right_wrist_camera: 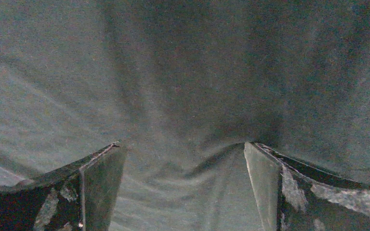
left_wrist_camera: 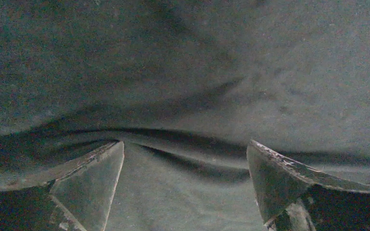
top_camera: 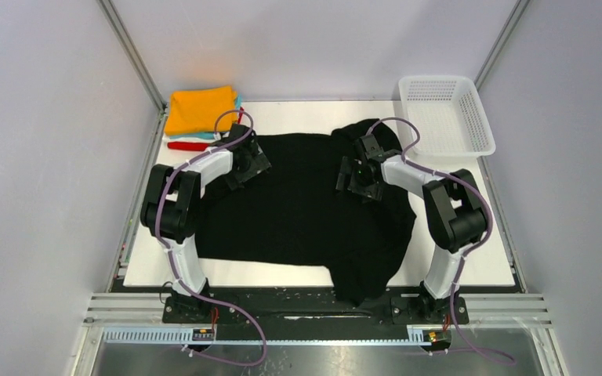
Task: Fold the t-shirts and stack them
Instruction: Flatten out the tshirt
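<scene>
Top external has the black t-shirt (top_camera: pixel 306 211) spread across the tabletop (top_camera: pixel 478 262), one bunched corner hanging off the near edge by the right arm's base (top_camera: pixel 431 301); the folded stack (top_camera: pixel 201 110) sits at the far left corner. Left fingers (left_wrist_camera: pixel 89 185) and right fingers (right_wrist_camera: pixel 99 180) are spread wide, down on the cloth with a ridge between them, gripping nothing. My worry: closing here may pinch one layer only or slip off the ridge, and that hanging corner could snag on the base and skew the fold.
</scene>
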Available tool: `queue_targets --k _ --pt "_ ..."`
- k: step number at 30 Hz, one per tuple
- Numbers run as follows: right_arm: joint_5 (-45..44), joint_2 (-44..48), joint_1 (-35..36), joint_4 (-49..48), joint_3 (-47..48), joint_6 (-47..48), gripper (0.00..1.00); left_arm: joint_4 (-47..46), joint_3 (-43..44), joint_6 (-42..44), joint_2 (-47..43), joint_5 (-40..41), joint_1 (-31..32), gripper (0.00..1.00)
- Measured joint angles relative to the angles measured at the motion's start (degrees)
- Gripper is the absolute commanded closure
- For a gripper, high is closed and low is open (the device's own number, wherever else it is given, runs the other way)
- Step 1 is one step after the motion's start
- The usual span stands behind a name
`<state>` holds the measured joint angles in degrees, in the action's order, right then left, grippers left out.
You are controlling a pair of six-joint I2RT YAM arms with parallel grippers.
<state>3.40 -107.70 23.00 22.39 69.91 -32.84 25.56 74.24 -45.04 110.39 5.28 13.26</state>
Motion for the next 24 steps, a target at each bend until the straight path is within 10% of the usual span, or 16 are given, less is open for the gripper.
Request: queue_targets --k 13,24 --pt "0.7 -5.8 -4.3 4.1 16.1 6.3 0.01 3.2 11.5 1.7 5.1 -1.7 -2.2 0.01" --pt "-0.1 38.3 -4.3 2.7 -21.7 1.7 0.02 -2.5 -16.9 1.8 -29.7 -3.5 -0.7 0.01"
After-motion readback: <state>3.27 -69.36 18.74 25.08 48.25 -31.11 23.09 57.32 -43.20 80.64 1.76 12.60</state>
